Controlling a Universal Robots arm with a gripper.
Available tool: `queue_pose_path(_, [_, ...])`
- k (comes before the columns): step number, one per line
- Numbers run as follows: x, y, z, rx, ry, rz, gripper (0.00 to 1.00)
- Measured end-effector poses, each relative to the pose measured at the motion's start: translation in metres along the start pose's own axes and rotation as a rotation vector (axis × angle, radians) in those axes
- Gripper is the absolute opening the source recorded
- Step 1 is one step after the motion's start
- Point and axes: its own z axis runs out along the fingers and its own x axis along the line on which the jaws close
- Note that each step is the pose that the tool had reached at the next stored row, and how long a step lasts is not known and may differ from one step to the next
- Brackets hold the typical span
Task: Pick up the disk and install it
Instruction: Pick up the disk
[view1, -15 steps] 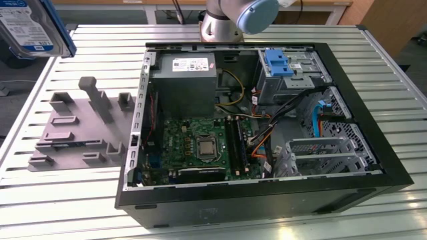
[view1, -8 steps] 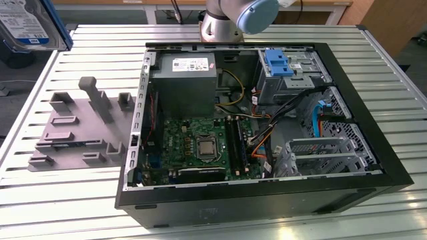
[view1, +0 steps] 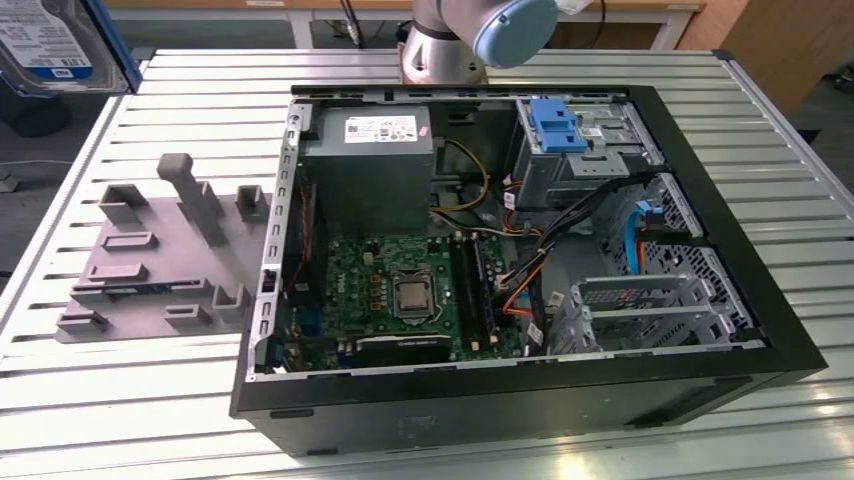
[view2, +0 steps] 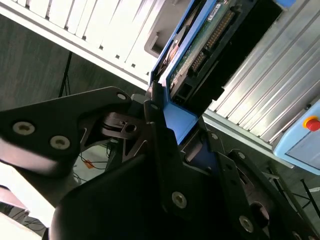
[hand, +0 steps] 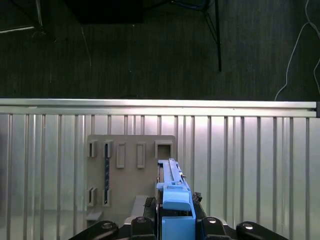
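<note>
In the exterior view, the flat silver metal disk (view1: 51, 45), with a white-and-blue label and blue plastic side rails, shows at the upper corner on the exterior view's left. It is well apart from the open black computer case (view1: 534, 400), which lies on the slatted aluminium worktop (view1: 134, 400). Inside the case sit a grey box-shaped power supply (view1: 367, 150), a green motherboard (view1: 387, 290) and an upright blue plastic latch (view1: 558, 125). A grey slotted fixture plate (view1: 147, 250) rests beside the case on the exterior view's left, and the grey robot arm (view1: 454, 40) rises behind the case. In the second wrist view, the black pincer (view2: 176, 125) is clamped on the disk (view2: 200, 45) by its blue rail. The black fingers (view2: 155, 125) press on either side, and the disk's green circuit board faces the camera. In the first wrist view, the pincer (hand: 175, 216) grips the disk (hand: 172, 185) edge-on. The disk hangs clear above the fixture plate (hand: 125, 165) and the worktop (hand: 250, 160), both beneath the pincer.
</note>
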Motion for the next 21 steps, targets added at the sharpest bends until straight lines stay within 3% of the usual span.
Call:
queue_pose_path(2, [-0.0001, -0.0058, -0.0001, -0.0002, -0.0001, 0.000, 0.36])
queue_pose_path(21, [-0.0005, -0.0924, -0.0003, -0.0001, -0.0014, 0.000, 0.36])
